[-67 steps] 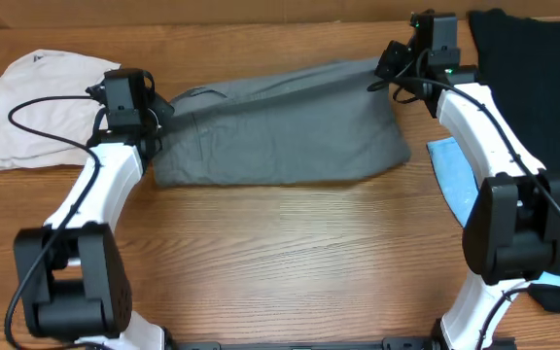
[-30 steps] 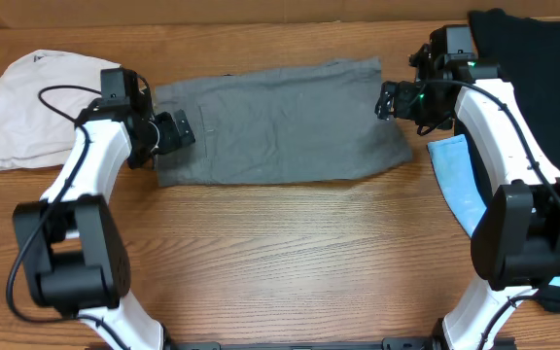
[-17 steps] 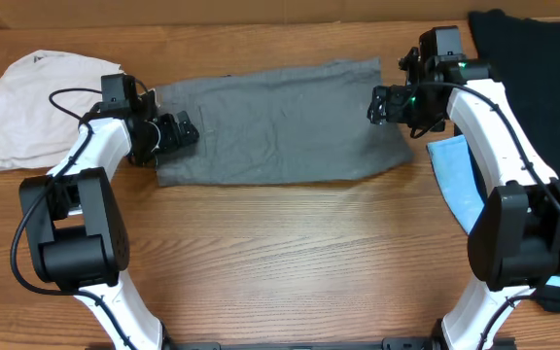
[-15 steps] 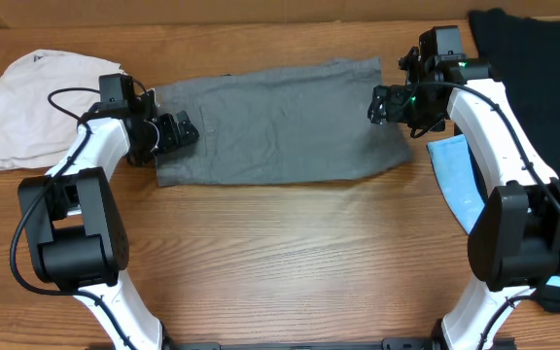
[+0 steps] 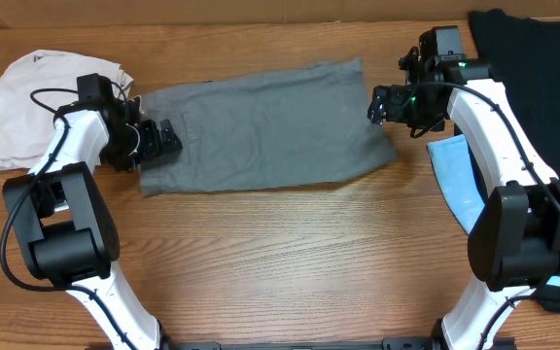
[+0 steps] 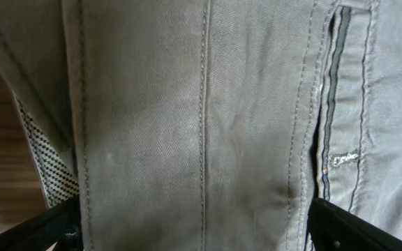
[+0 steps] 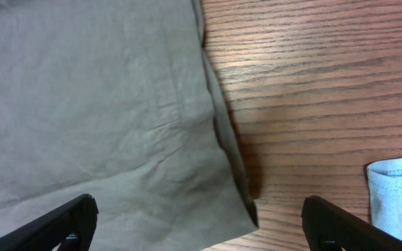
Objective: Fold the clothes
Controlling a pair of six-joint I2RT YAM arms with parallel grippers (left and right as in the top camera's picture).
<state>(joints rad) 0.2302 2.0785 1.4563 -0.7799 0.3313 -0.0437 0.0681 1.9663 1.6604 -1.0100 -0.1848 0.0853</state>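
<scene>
The grey shorts (image 5: pixel 270 126) lie flat across the far half of the table, their long side running left to right. My left gripper (image 5: pixel 158 141) rests low over their left end, at the waistband. In the left wrist view the shorts (image 6: pixel 201 104) fill the frame with stitched seams and a pocket slit, and the left gripper (image 6: pixel 194 209) is open with flat cloth spanning its jaws. My right gripper (image 5: pixel 382 102) hovers over the shorts' right edge. The right wrist view shows the right gripper (image 7: pixel 197 203) open above the hem corner of the shorts (image 7: pixel 96 90), gripping nothing.
A cream-white garment (image 5: pixel 37 102) lies at the far left, just behind the left arm. A black garment (image 5: pixel 533 58) covers the far right, with a light-blue garment (image 5: pixel 455 175) beside it, also in the right wrist view as a light-blue corner (image 7: pixel 396 188). Bare wooden table (image 5: pixel 290 262) spreads in front.
The shorts have slid a little to the left and now lie slightly tilted. The left arm and its gripper swung left with them. The right gripper moved toward the near side, then stopped.
</scene>
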